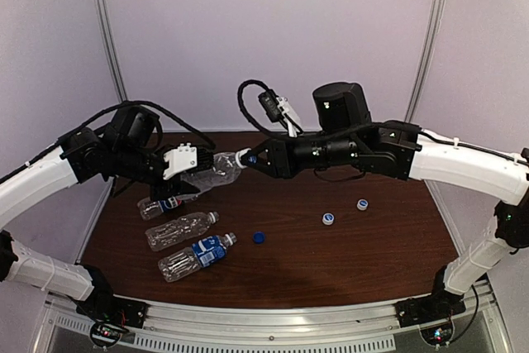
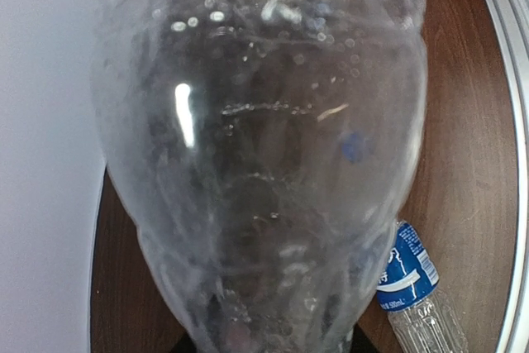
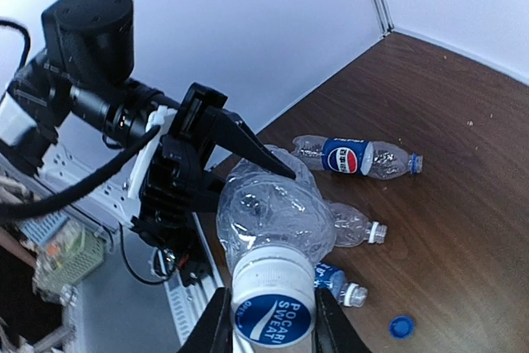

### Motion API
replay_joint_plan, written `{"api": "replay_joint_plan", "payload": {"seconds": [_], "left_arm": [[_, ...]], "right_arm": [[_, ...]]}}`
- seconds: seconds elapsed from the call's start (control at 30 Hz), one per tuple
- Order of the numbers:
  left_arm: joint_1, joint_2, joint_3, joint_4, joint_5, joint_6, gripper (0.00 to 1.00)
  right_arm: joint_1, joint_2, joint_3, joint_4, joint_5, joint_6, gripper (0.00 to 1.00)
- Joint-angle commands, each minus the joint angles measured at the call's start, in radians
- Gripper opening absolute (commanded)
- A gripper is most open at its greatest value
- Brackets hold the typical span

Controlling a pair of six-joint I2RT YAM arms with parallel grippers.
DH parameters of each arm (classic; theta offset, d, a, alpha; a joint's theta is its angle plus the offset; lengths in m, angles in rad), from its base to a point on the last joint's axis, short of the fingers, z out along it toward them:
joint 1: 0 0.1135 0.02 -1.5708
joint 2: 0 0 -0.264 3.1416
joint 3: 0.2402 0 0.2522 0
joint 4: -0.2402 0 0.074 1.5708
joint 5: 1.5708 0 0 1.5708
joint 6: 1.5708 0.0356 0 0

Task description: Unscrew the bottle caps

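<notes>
**Pale booth walls, dark desk: both tools locked on one bottle**

Dark wood-grain desk point(image 1: 397, 245) fills the floor of the booth, and the two arms meet in the air above it. The left tool point(image 1: 183, 161) is clamped around the crinkled body of the held bottle point(image 1: 211, 173), whose clear plastic fills the middle of that wrist's view. The right tool point(image 3: 269, 324) is closed on the cap point(image 3: 273, 297), a white one with blue print, with one finger on each side.

To my eye this is the twist itself. It should go best if the right tool turns about the neck's own line without levering sideways. The left tool has to hold hard, since walls this thin look likely to buckle and let the bottle spin with the cap. Once the thread lets go, a straight pull away from the left tool seems the cleanest exit.

The held bottle's long axis runs straight from one tool to the other. Its base end sits in the left tool and its neck points into the right. I cannot judge its tilt.

Below the left tool three more bottles point(image 1: 180, 231) lie on the desk. A dark blue cap point(image 1: 259, 237) and two pale caps point(image 1: 328, 219) lie loose beneath the right tool and its arm, so this looks like the final one.
</notes>
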Motion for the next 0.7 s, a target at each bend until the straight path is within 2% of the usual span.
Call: {"api": "replay_joint_plan", "payload": {"seconds": [0.0, 0.23, 0.33, 0.47, 0.67], "left_arm": [[0.005, -0.016, 0.013, 0.010, 0.041, 0.012, 0.29], [0.004, -0.016, 0.019, -0.028, 0.104, 0.023, 0.29], [0.005, -0.016, 0.019, -0.038, 0.117, 0.027, 0.28], [0.004, -0.018, 0.012, -0.039, 0.119, 0.029, 0.26], [0.005, -0.017, 0.012, -0.040, 0.120, 0.030, 0.26]], "right_arm": [[0.026, -0.051, 0.019, -0.060, -0.076, -0.411, 0.00], [0.063, -0.087, -0.006, -0.124, -0.099, -1.012, 0.00], [0.067, -0.089, 0.000, -0.160, -0.071, -1.205, 0.00], [0.068, -0.089, 0.016, -0.185, -0.012, -1.344, 0.00], [0.070, -0.094, 0.017, -0.200, 0.023, -1.422, 0.00]]}}
